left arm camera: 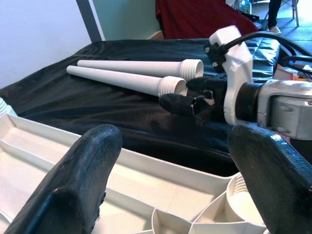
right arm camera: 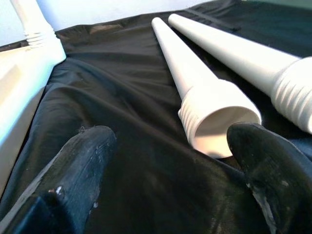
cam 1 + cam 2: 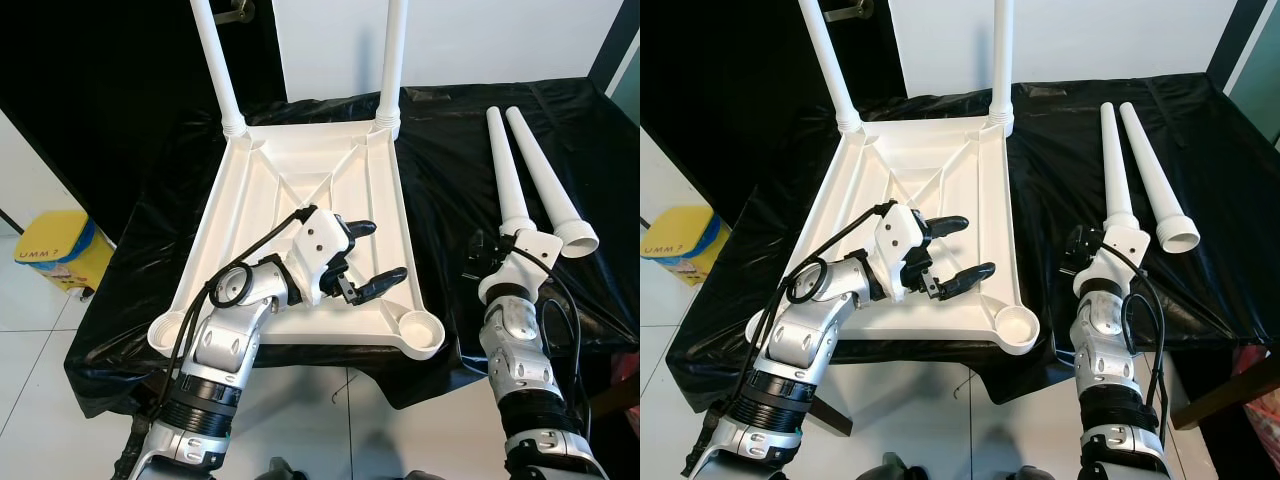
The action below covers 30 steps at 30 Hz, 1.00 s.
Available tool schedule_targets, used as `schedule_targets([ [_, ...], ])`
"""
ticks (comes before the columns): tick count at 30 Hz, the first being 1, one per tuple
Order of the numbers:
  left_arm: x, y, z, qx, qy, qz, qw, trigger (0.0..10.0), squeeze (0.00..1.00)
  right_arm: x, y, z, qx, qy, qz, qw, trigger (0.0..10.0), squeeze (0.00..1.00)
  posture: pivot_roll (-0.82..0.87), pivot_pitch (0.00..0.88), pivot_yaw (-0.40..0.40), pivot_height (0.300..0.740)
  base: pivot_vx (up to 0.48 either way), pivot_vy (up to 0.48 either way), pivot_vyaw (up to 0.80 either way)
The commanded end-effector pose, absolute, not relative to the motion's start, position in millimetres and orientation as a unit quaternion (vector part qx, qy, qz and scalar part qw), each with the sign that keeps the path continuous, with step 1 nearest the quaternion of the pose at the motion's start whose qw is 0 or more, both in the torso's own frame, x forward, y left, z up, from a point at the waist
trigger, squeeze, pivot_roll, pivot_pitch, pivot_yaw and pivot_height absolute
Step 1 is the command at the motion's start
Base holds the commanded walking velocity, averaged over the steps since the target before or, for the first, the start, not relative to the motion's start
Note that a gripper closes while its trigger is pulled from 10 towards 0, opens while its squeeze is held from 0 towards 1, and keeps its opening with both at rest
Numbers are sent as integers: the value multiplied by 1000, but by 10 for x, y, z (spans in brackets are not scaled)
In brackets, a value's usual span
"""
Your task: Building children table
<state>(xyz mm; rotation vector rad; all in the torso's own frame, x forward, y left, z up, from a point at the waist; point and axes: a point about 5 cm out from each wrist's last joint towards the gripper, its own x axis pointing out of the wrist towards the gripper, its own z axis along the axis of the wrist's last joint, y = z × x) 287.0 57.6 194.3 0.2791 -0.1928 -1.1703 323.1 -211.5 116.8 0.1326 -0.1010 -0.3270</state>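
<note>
Broadly, a tabletop (image 3: 450, 160) draped in shiny black plastic sheeting spreads before the robot, with a pale tiled floor (image 3: 40, 340) below it. On its left half lies the white children's table top (image 3: 300, 180), upside down, ribbed underside facing up. Two white legs already stand upright in its far corner sockets, the far left leg (image 3: 215, 60) and the far right leg (image 3: 392, 55). The two near corner sockets (image 3: 420, 325) are open round cups.

To the right, well apart from the upturned piece, two loose white legs (image 3: 530, 170) lie side by side on the black sheeting, wide threaded ends toward the robot.

The left gripper (image 3: 375, 255) hovers over the near right part of the upturned table top, its black fingers spread apart around nothing. The right gripper (image 2: 170, 161) sits low over the sheeting just at the open end of the nearer loose leg, its fingers also apart and empty.

A yellow bin (image 3: 55, 250) stands on the floor at far left.
</note>
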Motion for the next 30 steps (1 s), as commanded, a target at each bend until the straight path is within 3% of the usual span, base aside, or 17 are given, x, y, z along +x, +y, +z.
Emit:
schedule_targets([
  [1, 2940, 650, 1973, 126, -99, -459, 874, 10000, 0, 3242, -2093, 1139, 78, -47, -155, 984, 10000, 0, 3, 109, 83, 740, 0, 0, 0],
  [16, 2789, 725, 2027, 124, -88, -453, 878, 10000, 0, 3437, -2143, 1235, 92, -58, -146, 983, 10000, 0, 70, 188, 99, 740, 0, 0, 0],
  [30, 2755, 745, 2043, 129, -78, -447, 882, 10000, 0, 3603, -2175, 1438, 83, -89, -121, 985, 10000, 0, 82, 189, 109, 740, 0, 0, 0],
])
